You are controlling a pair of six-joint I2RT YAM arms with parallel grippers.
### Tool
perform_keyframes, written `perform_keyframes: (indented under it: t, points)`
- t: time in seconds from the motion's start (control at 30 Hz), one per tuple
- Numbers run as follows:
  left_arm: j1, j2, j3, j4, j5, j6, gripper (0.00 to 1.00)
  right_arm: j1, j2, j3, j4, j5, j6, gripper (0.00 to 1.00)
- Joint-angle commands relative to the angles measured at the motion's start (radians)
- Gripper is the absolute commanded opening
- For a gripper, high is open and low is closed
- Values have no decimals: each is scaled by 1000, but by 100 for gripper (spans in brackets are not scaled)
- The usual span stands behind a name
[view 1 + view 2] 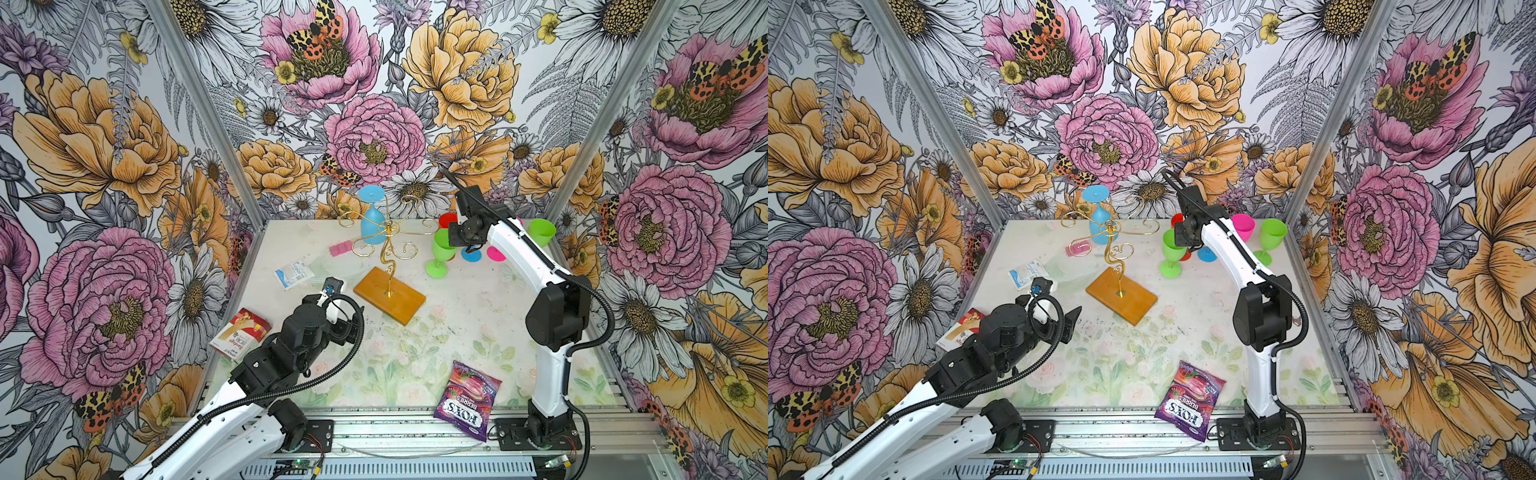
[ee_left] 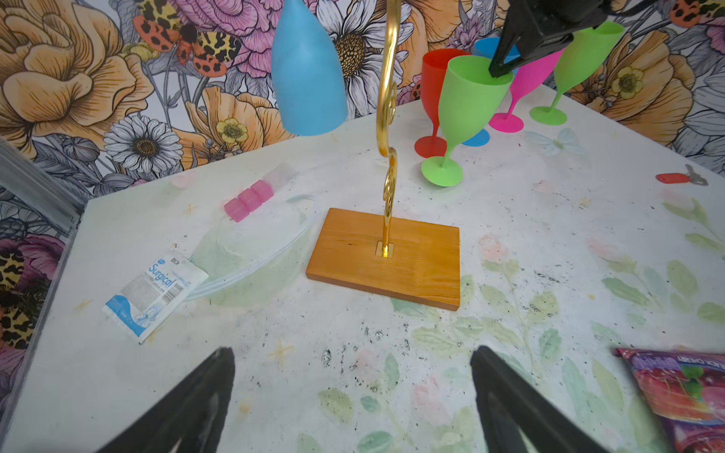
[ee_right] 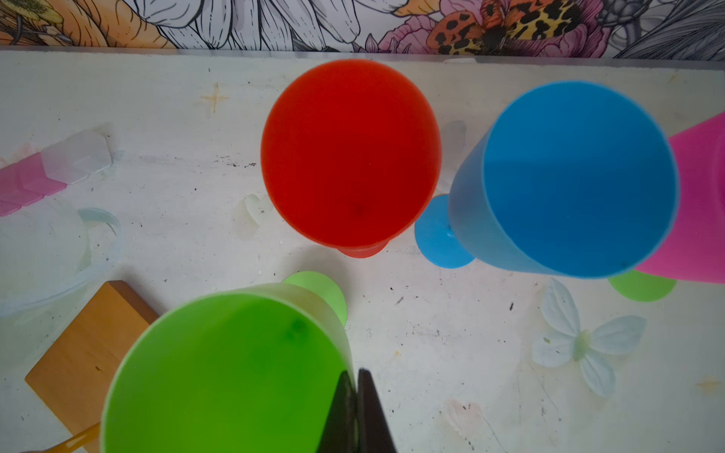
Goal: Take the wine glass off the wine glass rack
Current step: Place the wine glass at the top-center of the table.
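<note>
Wine glass, blue: hangs inverted, axis vertical, on wine glass rack; 12 o'clock from left hand, wide open, empty. Right hand pinches green glass rim.

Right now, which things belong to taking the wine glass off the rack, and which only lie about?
Job: wine glass rack; blue glass hanging upside down on it; green glass pinched by shut right gripper; open left gripper.
Lying about: bandage box; surgical packet; pink cubes; candy bag; red glass; standing blue glass; pink glass; far green glass.
</note>
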Motion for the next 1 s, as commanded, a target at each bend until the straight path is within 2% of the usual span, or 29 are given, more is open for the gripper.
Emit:
perform_keyframes:
  t: [0.0, 0.17, 0.37, 0.4, 0.5, 0.67, 0.97]
  points:
    - [64, -11, 26, -15, 18, -65, 96, 10, 24, 47, 25, -7, 6, 0]
    - [201, -8, 11, -16, 100, -130, 96, 15, 44, 57, 26, -7, 5, 0]
    - [343, 37, 15, -17, 248, -184, 95, 16, 56, 62, 25, -6, 5, 0]
    - [359, 44, 19, -17, 264, -188, 95, 16, 58, 61, 25, -5, 4, 2]
    - [393, 59, 29, -15, 297, -196, 94, 15, 62, 62, 26, -12, 4, 8]
    - [424, 60, 41, -17, 321, -200, 94, 14, 66, 66, 26, -30, 6, 11]
    - [483, 74, 71, -19, 345, -243, 95, 11, 48, 95, 25, -61, 1, 26]
